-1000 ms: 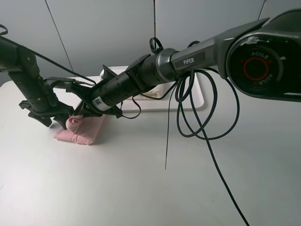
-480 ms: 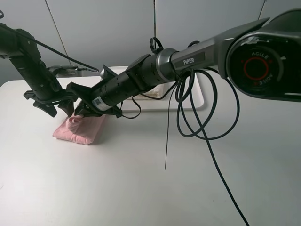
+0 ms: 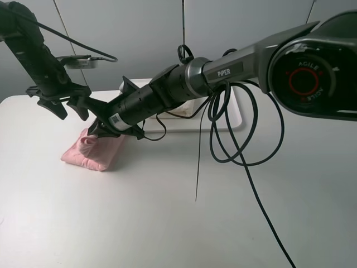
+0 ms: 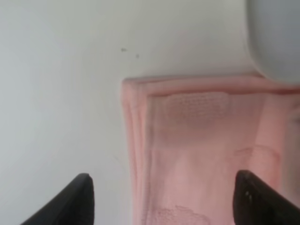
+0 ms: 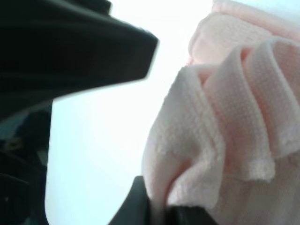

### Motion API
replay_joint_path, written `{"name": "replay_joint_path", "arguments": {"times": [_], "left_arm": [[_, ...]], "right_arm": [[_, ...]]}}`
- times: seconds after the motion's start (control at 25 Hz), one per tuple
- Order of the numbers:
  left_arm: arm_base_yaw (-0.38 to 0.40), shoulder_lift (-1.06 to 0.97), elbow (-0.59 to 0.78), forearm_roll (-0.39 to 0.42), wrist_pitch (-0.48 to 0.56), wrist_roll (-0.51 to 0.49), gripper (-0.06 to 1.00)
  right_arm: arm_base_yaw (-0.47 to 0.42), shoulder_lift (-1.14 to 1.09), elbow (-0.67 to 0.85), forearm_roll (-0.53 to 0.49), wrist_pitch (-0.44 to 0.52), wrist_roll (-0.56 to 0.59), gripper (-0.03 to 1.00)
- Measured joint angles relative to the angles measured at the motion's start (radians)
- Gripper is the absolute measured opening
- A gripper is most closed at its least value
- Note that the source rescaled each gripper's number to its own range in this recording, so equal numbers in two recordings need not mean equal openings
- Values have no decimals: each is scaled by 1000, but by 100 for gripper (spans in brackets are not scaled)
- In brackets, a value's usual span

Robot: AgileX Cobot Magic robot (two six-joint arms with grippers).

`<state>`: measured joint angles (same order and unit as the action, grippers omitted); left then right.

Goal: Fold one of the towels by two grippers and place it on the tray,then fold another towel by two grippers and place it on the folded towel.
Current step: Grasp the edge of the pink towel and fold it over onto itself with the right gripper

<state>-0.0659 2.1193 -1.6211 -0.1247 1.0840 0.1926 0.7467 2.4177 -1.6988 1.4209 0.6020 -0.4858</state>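
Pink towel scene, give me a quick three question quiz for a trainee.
1. True or false: the pink towel lies on the tray.
2. Which gripper is pinching the towel? A) left gripper B) right gripper C) neither
3. Fill in: the left gripper's jaws stand ____ above the towel.

Key: 1. False, it lies folded on the table, beside the tray. 2. B, the right one is shut on a bunched edge. 3. Open, holding nothing.
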Motion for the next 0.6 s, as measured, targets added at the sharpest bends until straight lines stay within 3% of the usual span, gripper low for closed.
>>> {"name": "replay_joint_path", "arguments": {"times": [0.24,0.4,0.48,0.6], "left_arm": [[0,0,-89,-8,77,0,79],[0,0,-101,-10,90,0,79],[0,0,-105,-10,94,1,79],[0,0,-105,-10,94,7,79]], "right_arm": [[2,0,0,79,-22,2,4],[28,0,0,102,-94,2,5],[50,0,0,119,-144,-2,12],[79,0,0,154,-188,-38,32]]}}
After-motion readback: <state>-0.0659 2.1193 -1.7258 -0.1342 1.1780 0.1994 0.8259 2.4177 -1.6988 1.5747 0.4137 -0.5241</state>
